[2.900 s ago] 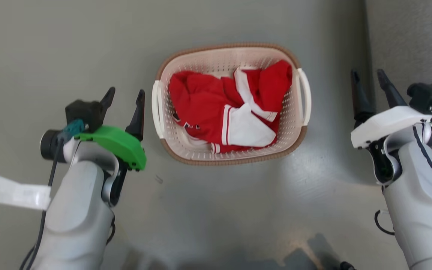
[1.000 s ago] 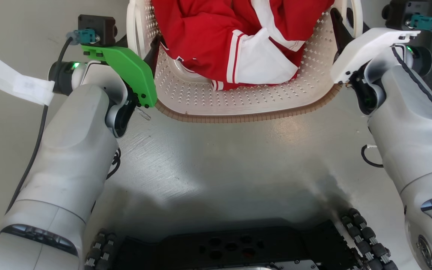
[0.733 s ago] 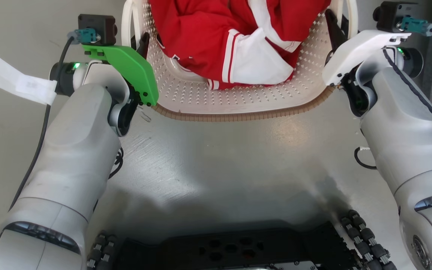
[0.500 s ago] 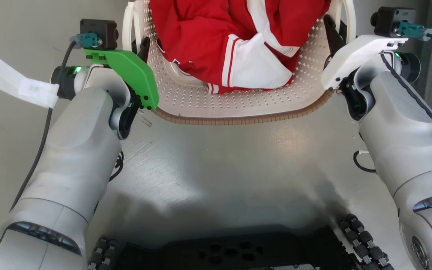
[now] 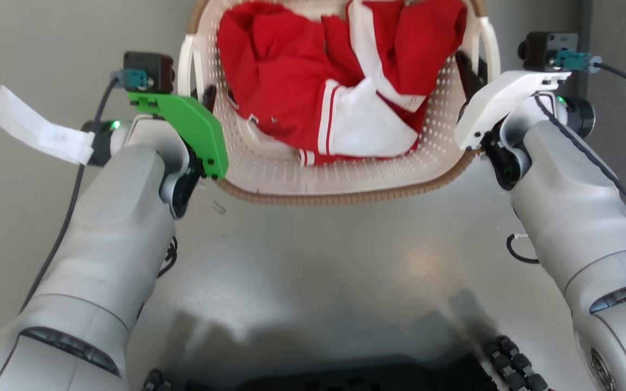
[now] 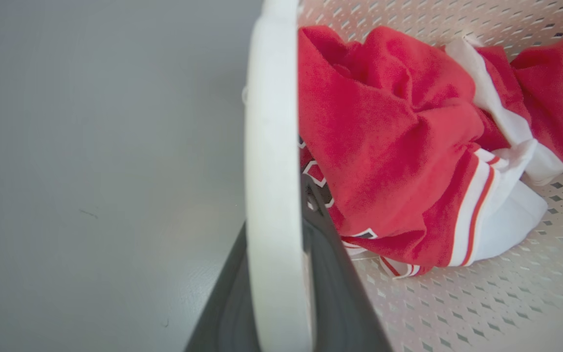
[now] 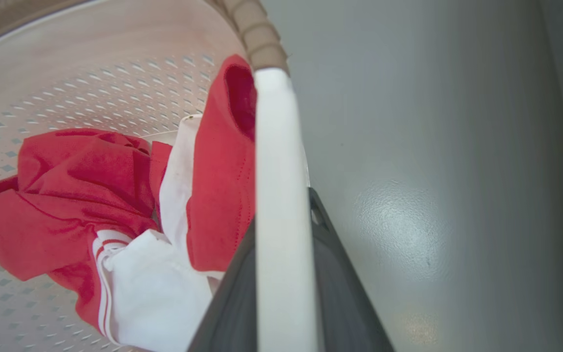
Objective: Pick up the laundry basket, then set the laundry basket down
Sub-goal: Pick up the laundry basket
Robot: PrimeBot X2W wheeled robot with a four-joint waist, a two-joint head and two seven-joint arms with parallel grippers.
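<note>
The laundry basket (image 5: 345,196), cream-white and perforated with a brown rim, hangs between my two arms and holds a red-and-white garment (image 5: 340,103). My left gripper (image 5: 196,92) is shut on the left loop handle (image 5: 185,60). In the left wrist view that handle (image 6: 271,146) runs between the dark fingers (image 6: 335,274) of the left gripper (image 6: 276,210). My right gripper (image 5: 476,65) is shut on the right handle (image 5: 492,43). The right wrist view shows this handle (image 7: 276,171) pinched in the right gripper (image 7: 281,210). The basket's underside is hidden.
Smooth grey floor (image 5: 313,271) lies under and around the basket. My dark wheeled base (image 5: 508,358) shows at the bottom edge. A darker grey strip (image 5: 623,43) runs along the far right. A white paper tag (image 5: 41,133) hangs off the left wrist cable.
Both grippers, open beside the basket 2.9 s ago, now grip its handles. Over the last second the head view has tilted, so more of the basket shows and less of my base.
</note>
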